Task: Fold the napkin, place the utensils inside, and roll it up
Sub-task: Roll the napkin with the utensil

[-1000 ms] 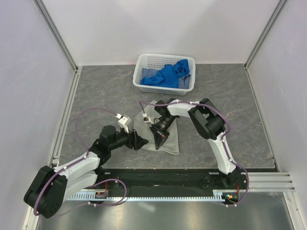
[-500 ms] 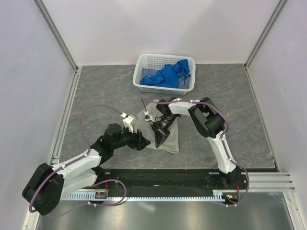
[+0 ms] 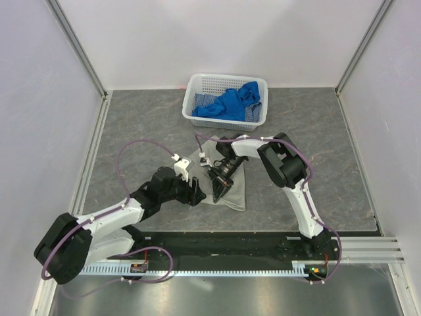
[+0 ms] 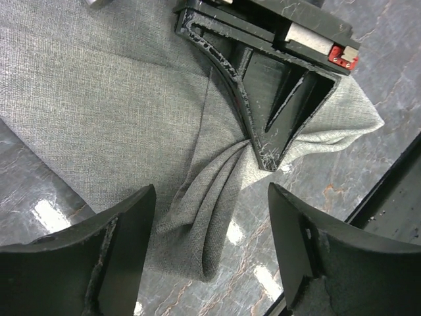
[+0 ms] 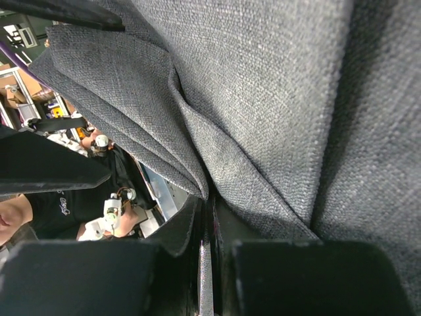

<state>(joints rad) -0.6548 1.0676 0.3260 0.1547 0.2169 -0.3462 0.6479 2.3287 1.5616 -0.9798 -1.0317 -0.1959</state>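
Observation:
The grey-beige napkin (image 3: pixel 237 191) lies folded in the middle of the table, bunched into pleats where it is pinched. My right gripper (image 3: pixel 219 191) points down at its near left part and is shut on those pleats (image 5: pixel 191 164). In the left wrist view its black tip (image 4: pixel 266 161) gathers the napkin (image 4: pixel 118 99) into a ridge. My left gripper (image 3: pixel 197 191) sits low just left of it, open, its fingers (image 4: pixel 125 224) on either side of the pleated end without touching it. The utensils are out of view.
A white basket (image 3: pixel 197 82) with bright blue cloths (image 3: pixel 230 102) stands at the back of the table. A black strip (image 3: pixel 230 240) runs along the near edge, close in front of the napkin's corner (image 4: pixel 368 122). White walls enclose both sides.
My left arm has moved only a little, keeping its open gripper beside the napkin's pinched end. The right gripper has kept its grip and barely moved.

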